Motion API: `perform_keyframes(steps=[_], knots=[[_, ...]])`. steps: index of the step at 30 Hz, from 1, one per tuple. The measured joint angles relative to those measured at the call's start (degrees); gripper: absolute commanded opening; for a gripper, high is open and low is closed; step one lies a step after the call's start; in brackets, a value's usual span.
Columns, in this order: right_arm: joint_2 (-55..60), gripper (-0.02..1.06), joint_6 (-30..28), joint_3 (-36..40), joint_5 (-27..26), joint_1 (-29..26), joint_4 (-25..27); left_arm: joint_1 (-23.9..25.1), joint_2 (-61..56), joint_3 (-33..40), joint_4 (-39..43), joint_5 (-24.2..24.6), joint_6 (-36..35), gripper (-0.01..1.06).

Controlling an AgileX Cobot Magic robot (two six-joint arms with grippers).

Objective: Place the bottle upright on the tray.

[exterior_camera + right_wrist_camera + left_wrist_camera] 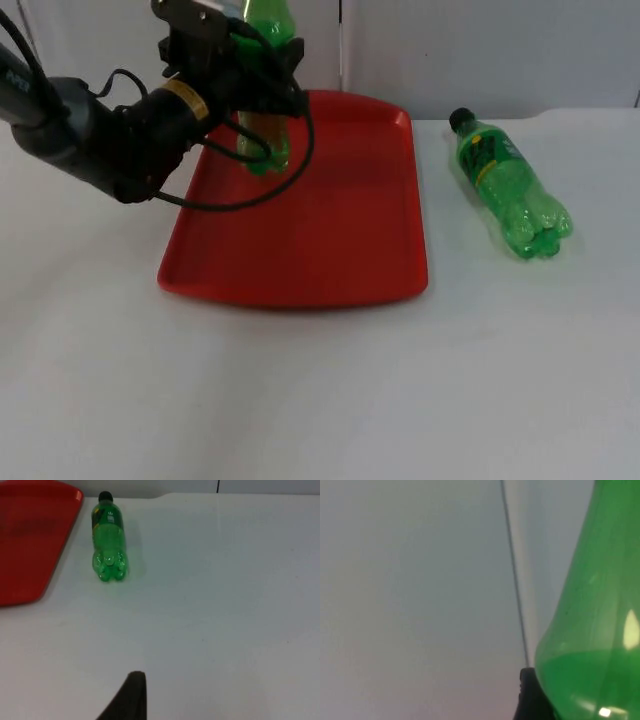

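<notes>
Bottle upright on red tray, pinched by L gripper; 2nd bottle lying on table.

You get even, bright light; soft shadows under the tray; a small glare on the blurred close bottle.

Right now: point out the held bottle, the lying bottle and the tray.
held bottle (262,140), top view, lower body below the left gripper (262,72).
lying bottle (508,182), top view, mid body.
tray (330,240), top view, bare floor.
</notes>
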Motion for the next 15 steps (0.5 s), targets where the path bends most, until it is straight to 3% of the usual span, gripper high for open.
perform_keyframes(steps=[15], knots=[[0.0, 1.05, 0.0, 0.0, 0.0, 0.0, 0.0, 0.8, 1.8, 0.0, -0.3, -1.1, 0.1, 0.0]])
